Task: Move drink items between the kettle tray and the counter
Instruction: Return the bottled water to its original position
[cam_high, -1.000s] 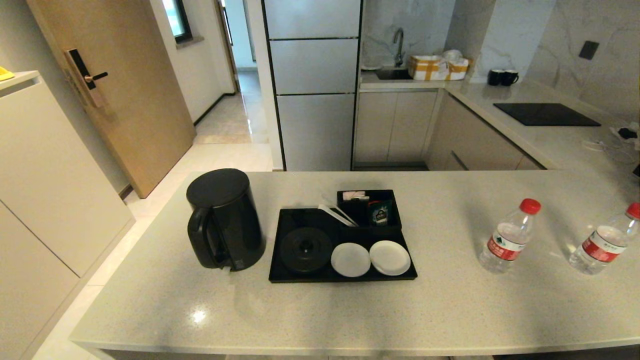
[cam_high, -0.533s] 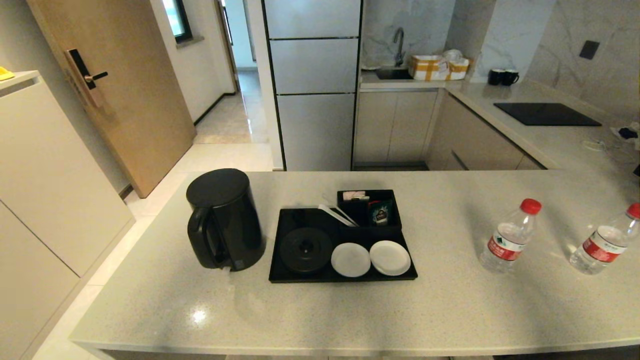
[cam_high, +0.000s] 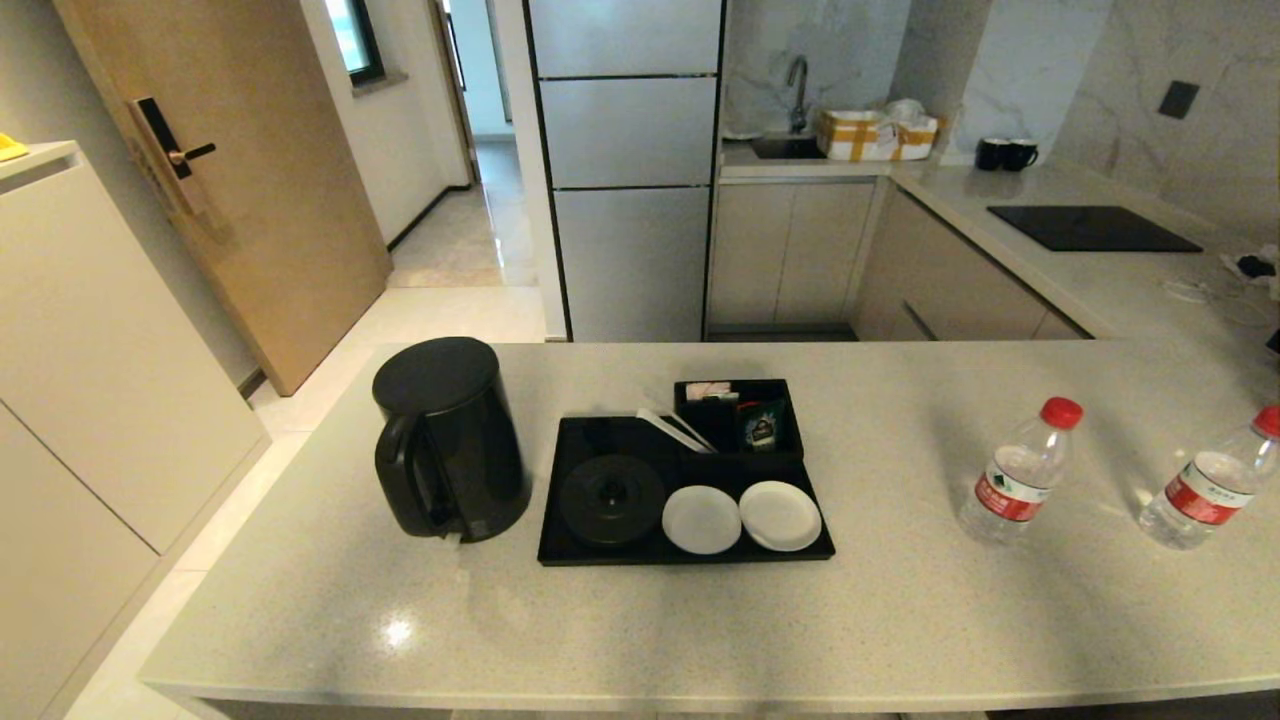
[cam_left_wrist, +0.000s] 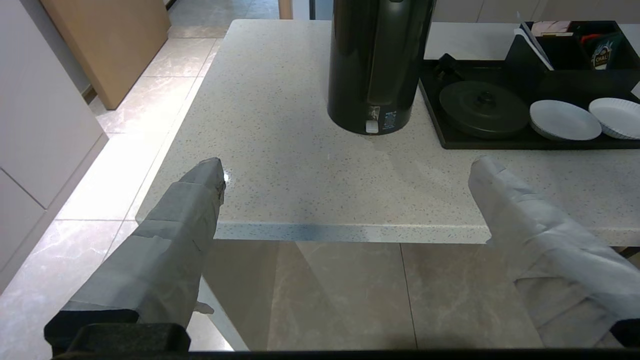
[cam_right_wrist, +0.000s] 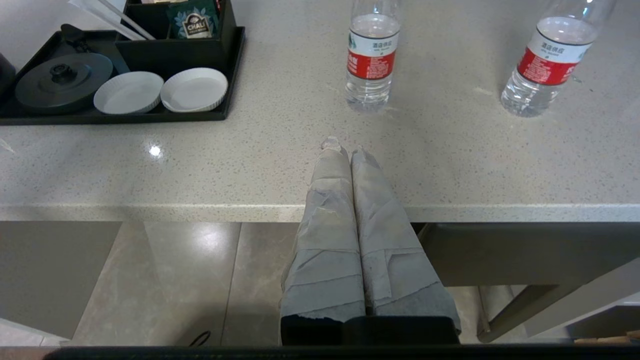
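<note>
Two clear water bottles with red caps stand upright on the grey speckled counter (cam_high: 900, 640), one nearer the tray (cam_high: 1018, 472) (cam_right_wrist: 371, 55) and one at the far right (cam_high: 1212, 482) (cam_right_wrist: 549, 59). The glossy black kettle tray (cam_high: 560, 545) (cam_right_wrist: 150, 117) lies mid-counter with a round kettle base (cam_high: 611, 498); no bottle is on it. My right gripper (cam_right_wrist: 345, 149) is shut and empty, its tips just over the counter's near edge, short of the nearer bottle. My left gripper (cam_left_wrist: 345, 167) stands open and empty at the near edge, in front of the kettle. Neither arm shows in the head view.
A black kettle (cam_high: 447, 436) (cam_left_wrist: 375, 65) stands on the counter left of the tray. Two white saucers (cam_high: 740, 517) and a compartment box with sachets (cam_high: 738, 417) sit on the tray. A black cooktop (cam_high: 1090, 228) lies in the far counter, cables (cam_high: 1240, 275) beside it.
</note>
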